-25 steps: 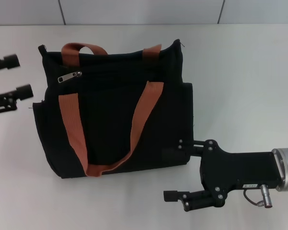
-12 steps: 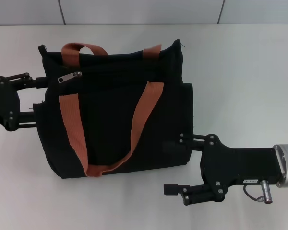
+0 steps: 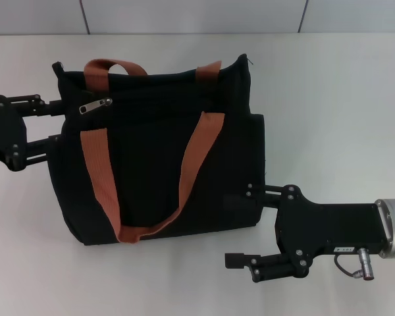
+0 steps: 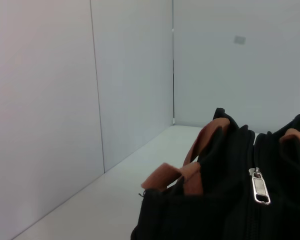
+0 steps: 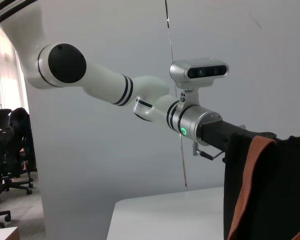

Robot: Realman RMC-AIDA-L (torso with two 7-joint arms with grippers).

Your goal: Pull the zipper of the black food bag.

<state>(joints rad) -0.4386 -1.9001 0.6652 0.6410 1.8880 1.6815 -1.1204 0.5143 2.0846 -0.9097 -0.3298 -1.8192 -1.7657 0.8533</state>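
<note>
The black food bag (image 3: 151, 164) lies on the white table with its two rust-orange straps (image 3: 197, 158) across it. The small silver zipper pull (image 3: 95, 105) sits near the bag's upper left corner. It also shows in the left wrist view (image 4: 260, 186) on the black zip track. My left gripper (image 3: 54, 121) is open at the bag's left edge, its fingertips reaching the fabric just left of the zipper pull. My right gripper (image 3: 241, 226) is open at the bag's lower right corner, its upper finger (image 3: 263, 192) over the bag's edge and its lower finger off the bag.
The white table (image 3: 336, 99) spreads to the right of the bag. A pale wall runs along the back (image 3: 197, 16). The right wrist view shows my left arm (image 5: 140, 100) reaching to the bag's edge (image 5: 275, 200).
My left gripper has moved right from the table's left edge up to the bag's left side. My right gripper has barely shifted.
</note>
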